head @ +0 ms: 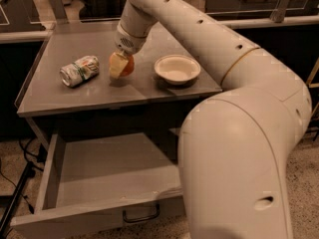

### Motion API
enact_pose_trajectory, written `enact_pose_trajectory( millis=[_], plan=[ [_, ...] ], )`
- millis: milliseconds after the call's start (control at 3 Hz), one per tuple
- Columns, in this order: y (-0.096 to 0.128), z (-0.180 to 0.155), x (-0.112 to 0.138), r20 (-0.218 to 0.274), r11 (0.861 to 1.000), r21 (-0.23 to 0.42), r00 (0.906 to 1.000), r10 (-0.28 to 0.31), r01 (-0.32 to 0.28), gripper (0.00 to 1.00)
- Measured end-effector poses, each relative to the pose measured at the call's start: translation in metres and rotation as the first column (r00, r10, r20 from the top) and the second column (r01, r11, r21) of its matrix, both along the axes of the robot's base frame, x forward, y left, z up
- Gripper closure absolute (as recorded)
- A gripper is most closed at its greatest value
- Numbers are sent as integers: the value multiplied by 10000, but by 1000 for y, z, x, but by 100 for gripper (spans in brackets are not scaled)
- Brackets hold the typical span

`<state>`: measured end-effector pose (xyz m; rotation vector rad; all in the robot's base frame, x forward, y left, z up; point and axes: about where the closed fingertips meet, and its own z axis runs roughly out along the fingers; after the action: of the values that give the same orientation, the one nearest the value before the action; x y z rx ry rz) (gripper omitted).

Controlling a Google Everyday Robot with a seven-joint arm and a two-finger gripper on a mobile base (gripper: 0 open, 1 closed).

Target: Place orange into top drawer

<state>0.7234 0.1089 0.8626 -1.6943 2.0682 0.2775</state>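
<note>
I've got the gripper (121, 67) clamped on the orange (128, 66) at the table (75, 39); next, I'd carry it down into the open drawer (99, 163).

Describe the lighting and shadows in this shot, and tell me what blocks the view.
Camera view: dim, warm light, with a soft sheen on the tabletop and no harsh glare. Camera view: the gripper holds the orange just over the tabletop, a dark shadow beneath it. Camera view: the arm fills the right foreground, hiding the right of the open top drawer.
</note>
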Motion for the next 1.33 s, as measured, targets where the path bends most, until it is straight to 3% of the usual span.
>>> enact_pose_trajectory(
  millis=[333,667,1333],
  plan=[
    [-23,32,-11,324,9966,309,9965,-771,761,100],
    [-36,57,-39,285,9875,731,9895,-1418,1394,100],
    [-36,66,-48,410,9892,723,9906,-1308,1276,100]
  ],
)
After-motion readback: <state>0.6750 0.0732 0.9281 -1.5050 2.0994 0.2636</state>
